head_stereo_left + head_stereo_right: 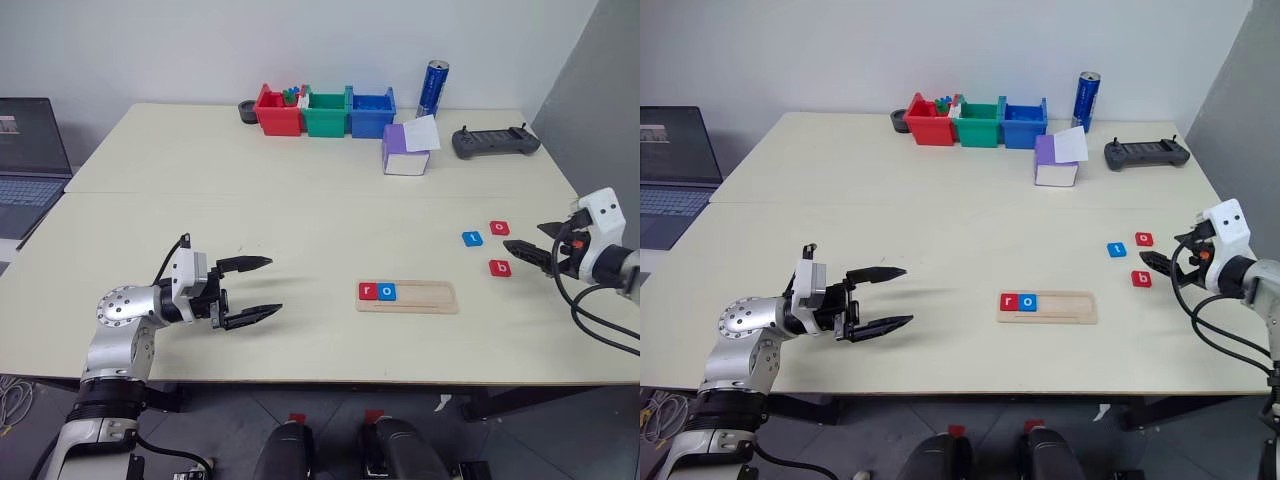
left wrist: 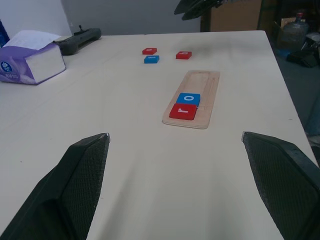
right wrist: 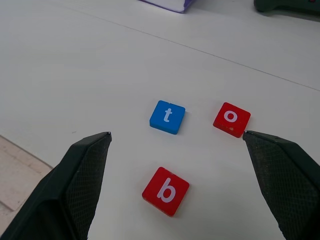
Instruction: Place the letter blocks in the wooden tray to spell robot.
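Observation:
The wooden tray [image 1: 430, 297] lies near the table's front edge, right of centre. At its left end sit a red r block [image 1: 368, 291] and a blue o block [image 1: 387, 292]. Three letter blocks lie loose farther right: a blue t [image 3: 167, 117], a red o [image 3: 231, 119] and a red b [image 3: 165, 191]. My right gripper [image 1: 522, 236] hovers open just right of them, with the b block below and between its fingers in the right wrist view. My left gripper [image 1: 273, 287] stands open and empty above the table, well left of the tray, pointing toward it.
Red [image 1: 278, 112], green [image 1: 325, 112] and blue [image 1: 371, 113] bins line the far edge, with a blue can [image 1: 432, 88] beside them. A purple tissue box [image 1: 405, 150] and a black controller [image 1: 495, 141] sit at the back right. A laptop [image 1: 30, 160] is off the left side.

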